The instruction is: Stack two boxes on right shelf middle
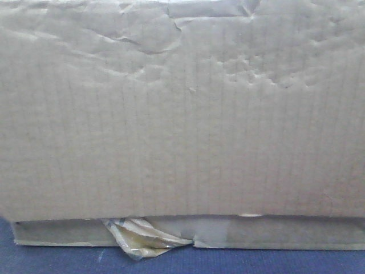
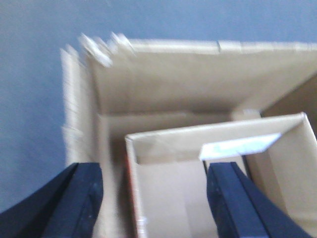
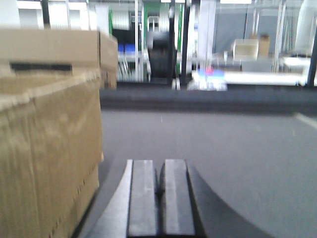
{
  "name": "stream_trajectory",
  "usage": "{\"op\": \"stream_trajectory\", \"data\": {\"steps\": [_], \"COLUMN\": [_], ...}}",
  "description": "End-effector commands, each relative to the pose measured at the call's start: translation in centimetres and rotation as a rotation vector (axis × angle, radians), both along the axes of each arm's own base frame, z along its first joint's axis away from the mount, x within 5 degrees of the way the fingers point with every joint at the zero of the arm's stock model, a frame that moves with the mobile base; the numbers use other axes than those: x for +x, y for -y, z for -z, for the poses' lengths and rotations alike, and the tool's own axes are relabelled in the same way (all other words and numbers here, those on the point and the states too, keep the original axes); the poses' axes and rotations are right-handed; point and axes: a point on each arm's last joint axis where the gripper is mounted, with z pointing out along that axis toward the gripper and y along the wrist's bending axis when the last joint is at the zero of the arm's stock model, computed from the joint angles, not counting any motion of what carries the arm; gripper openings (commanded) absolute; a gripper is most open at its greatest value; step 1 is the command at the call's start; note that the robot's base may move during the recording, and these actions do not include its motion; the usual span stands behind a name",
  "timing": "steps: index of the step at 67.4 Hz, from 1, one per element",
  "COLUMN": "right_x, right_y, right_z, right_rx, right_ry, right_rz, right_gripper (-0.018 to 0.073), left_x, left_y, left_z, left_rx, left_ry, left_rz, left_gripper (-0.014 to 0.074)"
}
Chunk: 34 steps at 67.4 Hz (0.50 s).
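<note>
The front view is filled by the tall box (image 1: 182,114), its brown face dented near the top. It rests on the flat box (image 1: 274,234), which has a yellowish tape scrap (image 1: 142,237) at its front edge. From above, an open-topped box (image 2: 198,163) stands within a wider box (image 2: 163,74). My left gripper (image 2: 153,168) is open, and the inner box's left wall lies between its fingers (image 2: 81,198) without touching them. My right gripper (image 3: 159,163) is shut and empty, low over the grey floor beside a box wall (image 3: 49,148). The shelf is out of view.
Blue-grey carpet-like surface (image 1: 228,262) lies under the boxes. Another cardboard box (image 3: 54,49) stands behind the near one in the right wrist view. Racks and blurred objects (image 3: 213,74) line the far background, and open grey floor (image 3: 237,144) stretches ahead on the right.
</note>
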Motion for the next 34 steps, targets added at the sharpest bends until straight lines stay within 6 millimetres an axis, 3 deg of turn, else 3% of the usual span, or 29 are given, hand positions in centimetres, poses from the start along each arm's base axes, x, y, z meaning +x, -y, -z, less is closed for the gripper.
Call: {"op": "stream_trajectory", "data": {"steps": [1,5,11,17,23,34], "right_x": [-0.4,-1.0,-2.3,-2.4,-1.0,2.0], "right_y": [0.0,-0.1,-0.2,-0.3,-0.2,0.0], "right_z": [-2.1,-3.7,-8.3,-11.9,-14.4,-18.6], "right_rx": [-0.005,-0.001,0.0,0.006,0.017,0.021], "right_ry": [0.055,0.007,-0.027,-0.138,-0.288,-0.343], "right_rz": [0.002,-0.001,-0.006,-0.009,-0.013,-0.014], "right_gripper": [-0.0168,-0.0168,-0.0168,-0.0168,-0.0168,-0.0168], "left_x": [-0.4,-0.1,0.6,1.0,1.3,1.6], "left_y": [-1.0,-1.4,-2.4,-3.1,-3.8,-4.3], "left_z": [-0.9,-0.6,0.0,0.4,0.7,0.7], "left_rx": [0.013,0.037,0.046,0.031,0.043,0.061], "left_ry": [0.037,0.03,0.004,-0.03,-0.037,-0.038], "left_rz": [-0.007,-0.003,-0.026,-0.025,-0.034,-0.035], "left_gripper": [0.0358,0.0358,0.0358,0.0358,0.0358,0.0358]}}
